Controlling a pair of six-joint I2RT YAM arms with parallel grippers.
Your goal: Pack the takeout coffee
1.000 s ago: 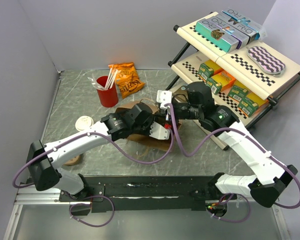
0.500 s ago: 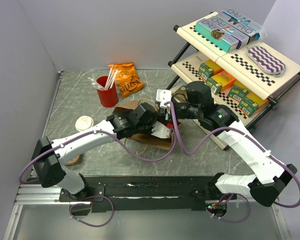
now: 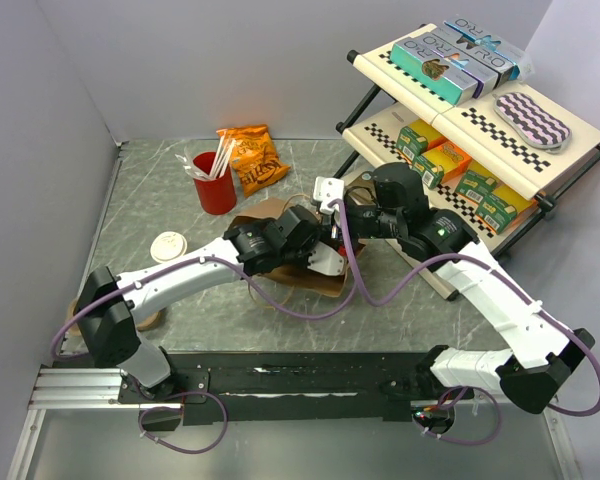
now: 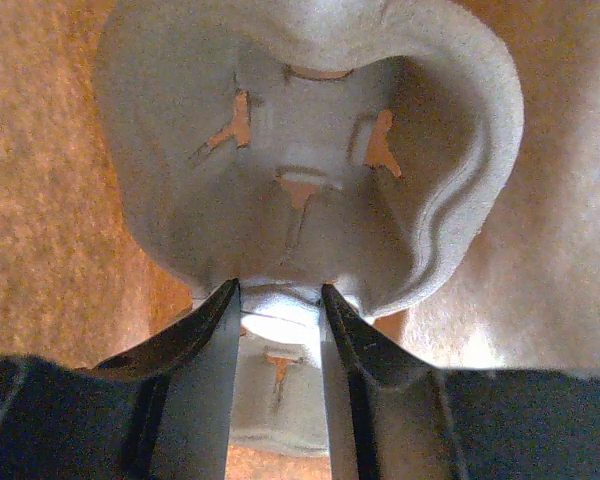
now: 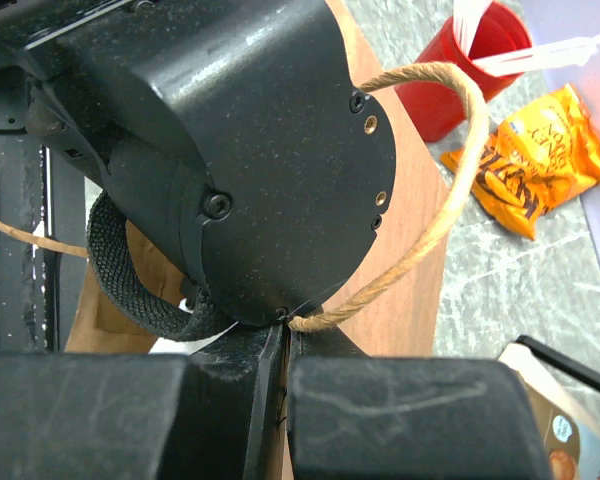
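- Since a second ago, the left arm has swung farther right, wrist at the mouth of the brown paper bag.
- The left claw, narrowly parted, pinches the pulp cup carrier by its rim.
- The right claw is clamped on the bag's twine handle.
- The takeout coffee stands near the left edge of the tabletop, well apart from the bag.

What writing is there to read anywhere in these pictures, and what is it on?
"TRO": large letters on the end box of the upper shelf; any other print on it is unreadable.
"RO": on the teal box beside it.
Orange snack bag: "KETTLE".
Small green boxes on the lower shelf: too small to read.
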